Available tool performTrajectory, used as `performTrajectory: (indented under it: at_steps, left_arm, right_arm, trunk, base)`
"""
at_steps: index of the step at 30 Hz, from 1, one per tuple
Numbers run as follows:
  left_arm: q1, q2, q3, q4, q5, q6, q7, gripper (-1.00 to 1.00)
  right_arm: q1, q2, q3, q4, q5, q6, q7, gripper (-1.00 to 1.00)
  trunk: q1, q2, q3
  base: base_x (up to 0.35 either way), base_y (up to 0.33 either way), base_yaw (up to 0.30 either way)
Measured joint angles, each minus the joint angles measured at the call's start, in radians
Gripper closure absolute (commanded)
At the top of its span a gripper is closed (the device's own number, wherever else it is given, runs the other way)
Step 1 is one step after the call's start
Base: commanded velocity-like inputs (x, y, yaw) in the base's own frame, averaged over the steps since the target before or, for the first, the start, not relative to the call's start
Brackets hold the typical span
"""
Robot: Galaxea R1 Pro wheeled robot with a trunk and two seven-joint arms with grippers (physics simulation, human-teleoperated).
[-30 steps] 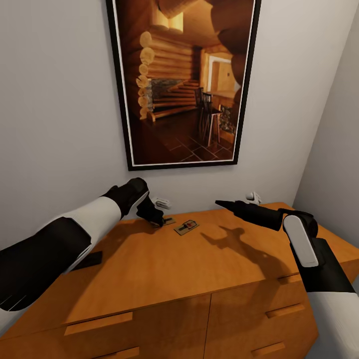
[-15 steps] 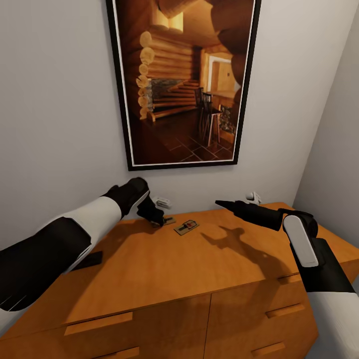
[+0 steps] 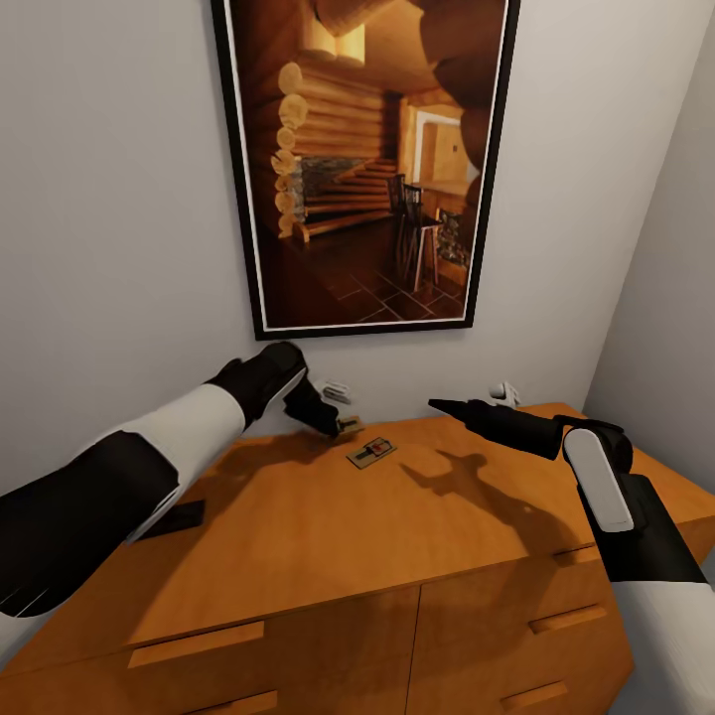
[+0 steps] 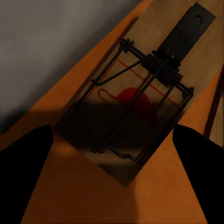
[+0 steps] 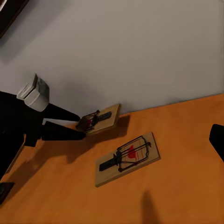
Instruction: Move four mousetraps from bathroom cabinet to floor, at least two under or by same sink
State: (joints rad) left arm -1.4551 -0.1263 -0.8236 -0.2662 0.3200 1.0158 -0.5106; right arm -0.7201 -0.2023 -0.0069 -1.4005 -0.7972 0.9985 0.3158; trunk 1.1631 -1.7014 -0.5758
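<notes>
Left gripper (image 3: 336, 425) fingertips hide the near end of the held mousetrap (image 3: 348, 425) in head view. Left wrist view crops that trap's corners (fingers reduced to dark blurs at the edges). Right gripper (image 3: 437, 404) jaw state unclear, possibly closed. Cabinet (image 3: 328, 536) drawers cut off at frame bottom.

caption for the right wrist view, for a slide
Left gripper lifts one mousetrap off the cabinet top; a second mousetrap lies flat beside.
</notes>
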Motion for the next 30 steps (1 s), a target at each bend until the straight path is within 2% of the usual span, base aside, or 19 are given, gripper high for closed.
performTrajectory:
  at_steps: [10, 22, 30]
  left_arm:
    - [-0.001, 0.001, 0.002, -0.101, 0.009, 0.009, -0.003, 1.00]
    - [0.001, 0.002, 0.001, -0.114, 0.008, 0.010, -0.005, 1.00]
    - [0.001, 0.002, -0.001, -0.114, 0.008, 0.010, -0.005, 1.00]
  right_arm:
    - [0.000, -0.001, 0.000, 0.000, 0.001, 0.000, 0.000, -1.00]
    - [0.000, 0.000, 0.000, 0.000, 0.001, 0.000, 0.000, -1.00]
    - [0.000, 0.000, 0.000, 0.000, 0.001, 0.000, -0.001, -1.00]
  trunk:
    - [0.000, 0.000, 0.000]
    - [0.000, 0.000, 0.000]
    - [0.001, 0.000, 0.000]
  base:
    - [0.000, 0.000, 0.000]
    - [-0.005, 0.000, 0.000]
    - [-0.237, 0.000, 0.000]
